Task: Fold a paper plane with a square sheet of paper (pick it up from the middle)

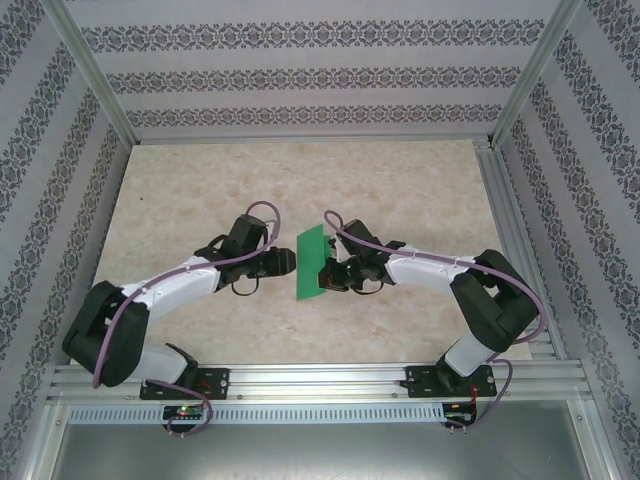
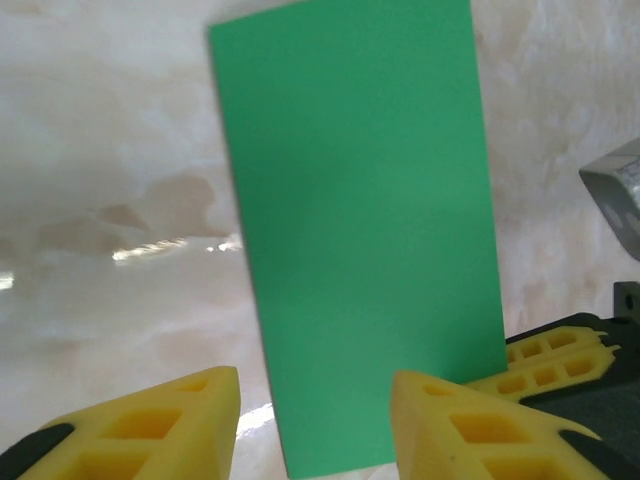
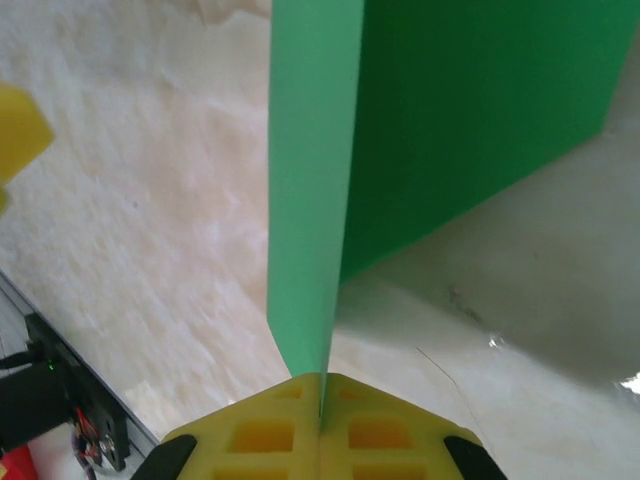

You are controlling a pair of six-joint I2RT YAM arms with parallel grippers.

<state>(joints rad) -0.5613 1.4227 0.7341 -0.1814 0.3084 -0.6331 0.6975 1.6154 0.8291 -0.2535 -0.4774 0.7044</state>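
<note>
The square sheet of paper (image 1: 313,262) is bright green and folded into a narrow rectangle, standing on edge above the table's middle. My right gripper (image 1: 330,274) is shut on its near edge. In the right wrist view the yellow fingertips (image 3: 290,425) pinch the paper (image 3: 310,180), whose two layers spread apart beyond the grip. My left gripper (image 1: 288,262) faces the sheet from the left. Its jaws stand open, and the paper (image 2: 360,230) fills the gap ahead of the gripper (image 2: 312,400) without touching either pad. The right gripper's fingers (image 2: 555,360) show behind the paper.
The beige marble-patterned tabletop (image 1: 200,200) runs under both arms. Aluminium frame rails (image 1: 510,210) and patterned walls bound it at the sides and back. The arm bases sit on the rail (image 1: 320,380) at the near edge.
</note>
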